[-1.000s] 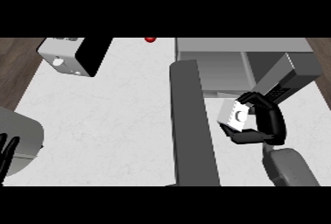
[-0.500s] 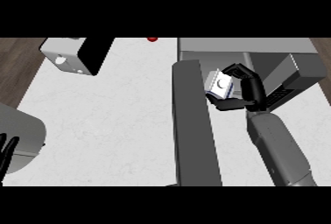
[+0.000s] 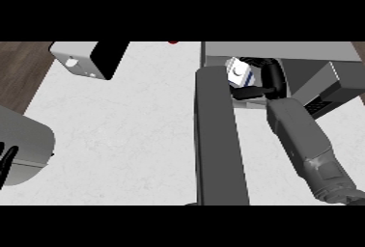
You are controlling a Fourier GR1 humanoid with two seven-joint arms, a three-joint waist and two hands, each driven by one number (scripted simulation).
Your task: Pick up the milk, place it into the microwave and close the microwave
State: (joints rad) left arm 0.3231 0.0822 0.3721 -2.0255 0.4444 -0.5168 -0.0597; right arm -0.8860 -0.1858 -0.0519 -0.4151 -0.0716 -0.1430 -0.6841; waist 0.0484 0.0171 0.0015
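Looking down from the head view, the right hand (image 3: 265, 79) is curling its fingers round the milk carton (image 3: 239, 73), holding it just inside the microwave (image 3: 324, 84) opening, with the open microwave door (image 3: 217, 144) just left of it.

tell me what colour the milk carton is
White with dark blue markings, seen in the head view: milk carton.

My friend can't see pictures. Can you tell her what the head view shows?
The robot's right hand is curled round a white milk carton and holds it at the mouth of the open microwave, whose door swings out across the white counter. The left hand rests at the left edge.
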